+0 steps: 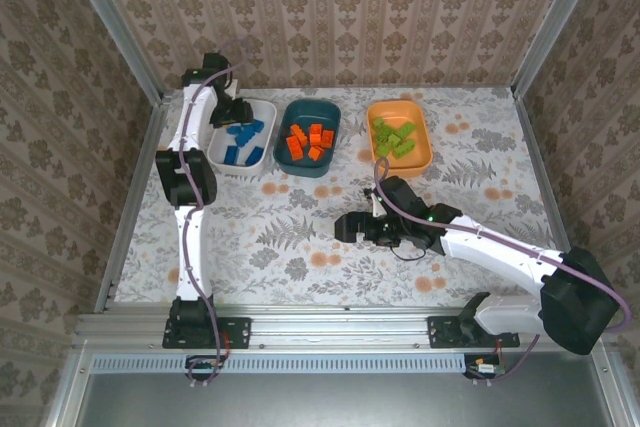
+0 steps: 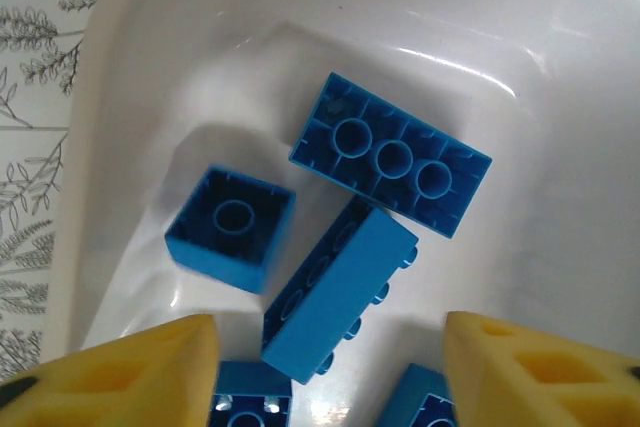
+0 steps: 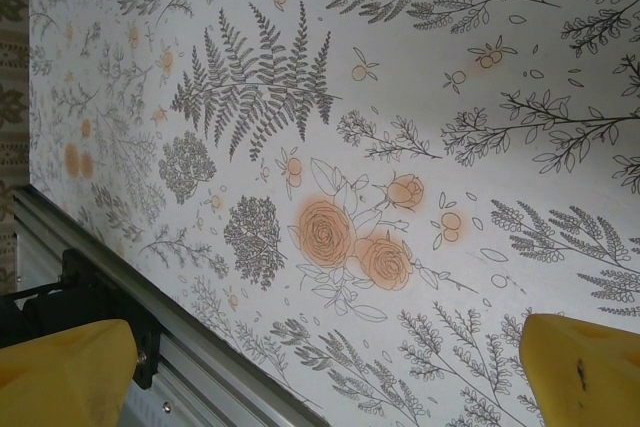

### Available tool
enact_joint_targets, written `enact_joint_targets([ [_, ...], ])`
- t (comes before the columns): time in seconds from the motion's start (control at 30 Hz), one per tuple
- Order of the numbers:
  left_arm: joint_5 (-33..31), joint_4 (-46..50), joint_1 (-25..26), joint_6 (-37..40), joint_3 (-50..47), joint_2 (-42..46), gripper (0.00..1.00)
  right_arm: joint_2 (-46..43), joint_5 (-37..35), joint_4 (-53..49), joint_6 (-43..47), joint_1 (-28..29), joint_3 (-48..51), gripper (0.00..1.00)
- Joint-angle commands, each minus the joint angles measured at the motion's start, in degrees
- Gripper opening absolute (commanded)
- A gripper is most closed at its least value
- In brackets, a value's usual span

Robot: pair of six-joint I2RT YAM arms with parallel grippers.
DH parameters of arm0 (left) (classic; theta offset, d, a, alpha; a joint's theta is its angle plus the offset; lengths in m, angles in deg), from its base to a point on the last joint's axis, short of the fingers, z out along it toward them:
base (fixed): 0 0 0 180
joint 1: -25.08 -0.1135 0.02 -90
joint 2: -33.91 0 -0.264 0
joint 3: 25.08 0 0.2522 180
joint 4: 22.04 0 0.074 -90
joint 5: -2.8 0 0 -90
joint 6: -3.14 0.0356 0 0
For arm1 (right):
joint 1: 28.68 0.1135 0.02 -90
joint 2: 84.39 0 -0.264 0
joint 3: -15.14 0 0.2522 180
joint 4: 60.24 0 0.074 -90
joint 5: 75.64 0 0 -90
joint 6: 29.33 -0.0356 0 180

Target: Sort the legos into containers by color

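Blue legos home in the white bin at far left, and looking very nearly sorted!
Parked right above that bin: left gripper, yellow pads spread with nothing pinched between them. Placed there, by the look of it, for dropping blue among blue. Several bricks lying loose on the bin floor, some studs-down, one tipped on its side. Next along the far row, keeping the colours apart: orange legos in the dark teal bin, light green legos in the orange bin at far right. Nearer, right of centre, low over the floral table: right gripper, spread as wide as can be, holding nothing, probably poised for any straggler. Hard to spot a loose brick out there, though.
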Motion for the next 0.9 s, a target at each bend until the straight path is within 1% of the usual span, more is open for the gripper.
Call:
enact_joint_targets([
  [0.0, -0.7, 1.0, -0.3, 0.4, 0.0, 1.1, 0.68, 0.5, -1.0, 0.5, -0.3, 0.5, -0.8, 1.0],
  [0.2, 0.0, 1.2, -0.2, 0.1, -0.7, 2.8, 0.75, 0.5, -1.0, 0.9, -0.3, 0.7, -0.5, 1.0],
  [0.33, 0.9, 1.2, 0.1, -0.2, -0.9, 6.0, 0.78, 0.7, -1.0, 1.3, -0.4, 0.8, -0.5, 1.0],
  [0.43, 3.0, 0.7, 0.6, -0.8, -2.3, 9.6, 0.79, 0.8, -1.0, 1.6, -0.4, 0.8, -0.6, 1.0],
  [0.63, 6.5, -4.5, 3.6, -0.8, -11.7, 21.7, 0.83, 0.8, -1.2, 1.3, 0.4, 0.8, -1.9, 1.0],
  [0.73, 8.1, -8.0, 5.2, -1.3, -18.8, 28.8, 0.87, 0.5, -1.4, 0.2, 1.5, 0.8, -3.2, 1.0],
  [0.8, 9.5, -10.8, 6.0, -2.0, -24.2, 33.7, 0.92, 0.2, -1.8, -1.1, 2.8, 0.8, -4.6, 1.0],
  [0.87, 11.3, -13.0, 6.4, -3.1, -28.9, 37.8, 1.0, 0.0, -2.0, -2.9, 4.1, 0.5, -6.5, 1.0],
])
